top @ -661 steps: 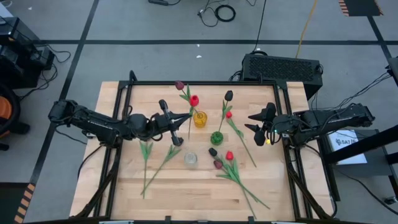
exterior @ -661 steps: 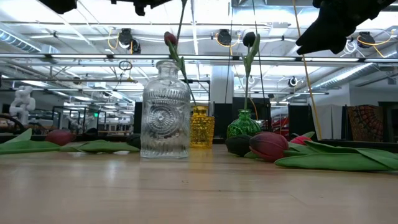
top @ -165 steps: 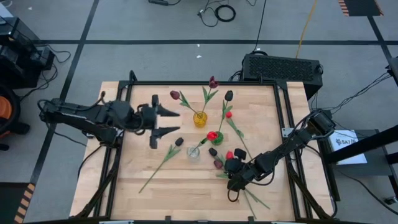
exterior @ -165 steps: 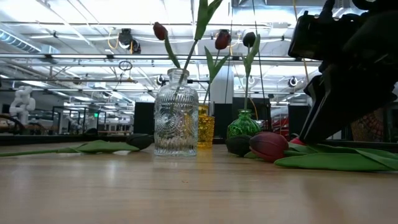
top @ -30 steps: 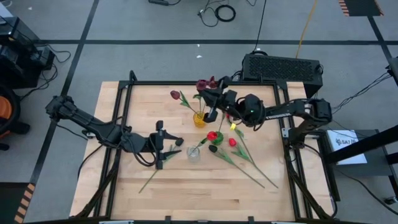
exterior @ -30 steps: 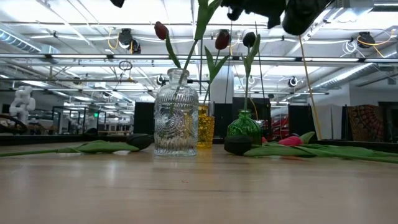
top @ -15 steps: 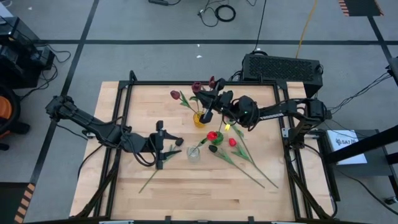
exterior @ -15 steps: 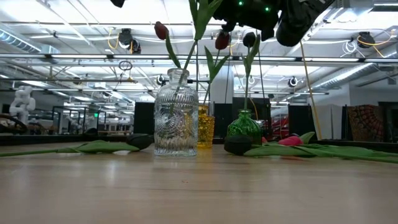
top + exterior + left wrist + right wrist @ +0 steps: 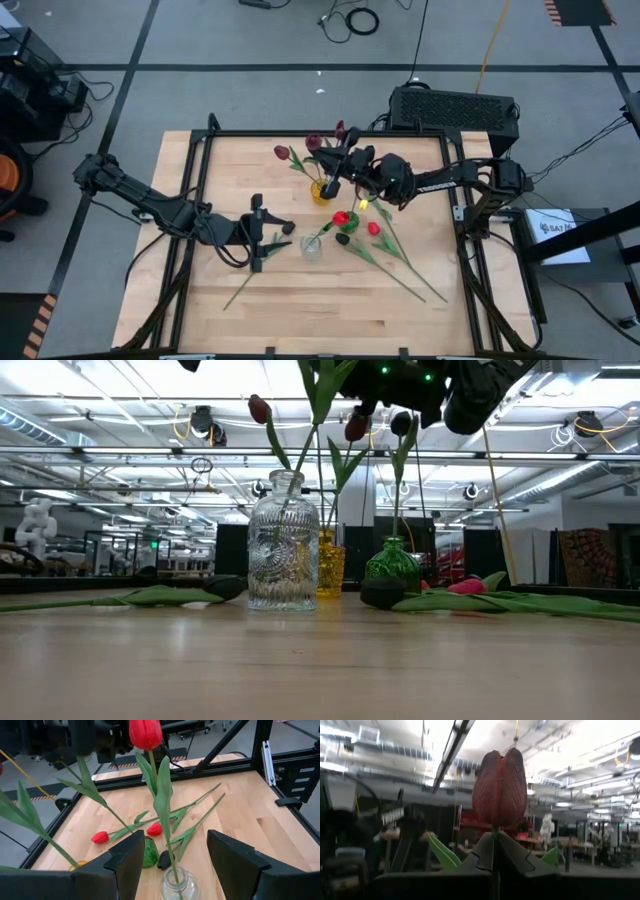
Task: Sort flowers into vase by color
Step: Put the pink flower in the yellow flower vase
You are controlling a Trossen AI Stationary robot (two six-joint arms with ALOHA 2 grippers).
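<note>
My right gripper [image 9: 332, 168] is over the yellow vase [image 9: 321, 191], shut on a maroon tulip [image 9: 314, 142], whose head also shows in the right wrist view [image 9: 500, 787]. The yellow vase holds two other maroon tulips [image 9: 283, 153]. The green vase [image 9: 150, 853] holds a near-black tulip [image 9: 368, 153]. The clear vase [image 9: 311, 248] holds a red tulip [image 9: 145, 733]. My left gripper [image 9: 282, 236] is open and empty, just left of the clear vase. Two red tulips [image 9: 373, 229] and a near-black one [image 9: 341, 240] lie on the table. My right gripper pinches the maroon tulip's stem [image 9: 493, 836] just below the head, between its two fingertips. The head stands upright above the fingers and the tulip is lifted clear of the table. The stem runs down toward the yellow vase; whether its lower end is inside, I cannot tell.
One more flower stem [image 9: 247, 278] lies on the table near the left gripper. A black metal frame [image 9: 205, 150] runs around the wooden table top. Bare wood [image 9: 300, 310] lies along the near edge.
My right gripper has gone up and toward the table's left and far edge with the maroon tulip, closer over the yellow vase. It has closed on the stem.
</note>
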